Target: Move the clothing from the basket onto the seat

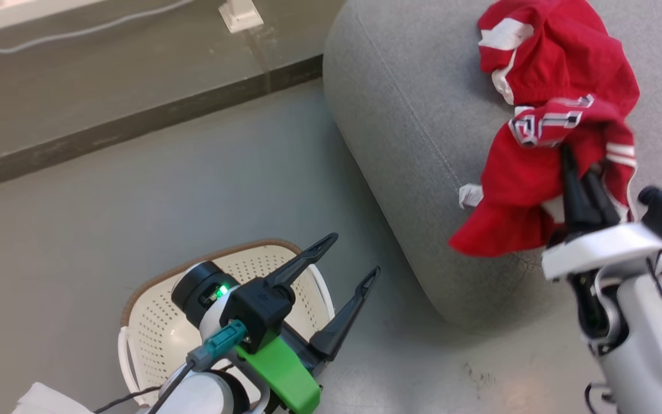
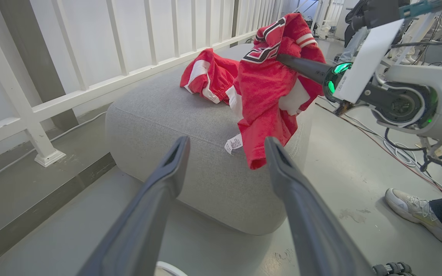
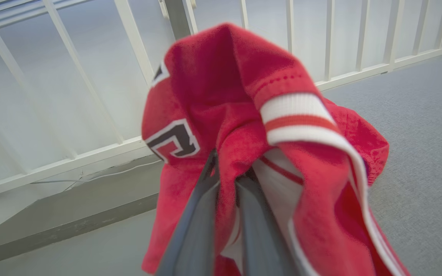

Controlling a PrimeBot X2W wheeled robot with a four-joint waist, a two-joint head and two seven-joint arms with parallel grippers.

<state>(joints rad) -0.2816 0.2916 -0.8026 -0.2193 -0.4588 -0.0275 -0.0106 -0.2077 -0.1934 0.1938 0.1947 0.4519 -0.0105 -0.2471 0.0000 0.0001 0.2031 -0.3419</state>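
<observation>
My right gripper is pinched tight on the clothing, which drapes over the near edge of the seat, beside another garment lying further in. My left gripper hangs spread wide and empty above the basket. I should carry the cloth well in from that edge before letting go, or its hanging hem may drag it to the floor.

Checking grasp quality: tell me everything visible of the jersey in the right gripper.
The held jersey is red, soft fabric with white stripes, white-outlined dark lettering and a white tag. The shut right gripper pinches a bunched fold, holding it up; its lower part drapes over the grey seat near its edge, beside a second red garment.
</observation>
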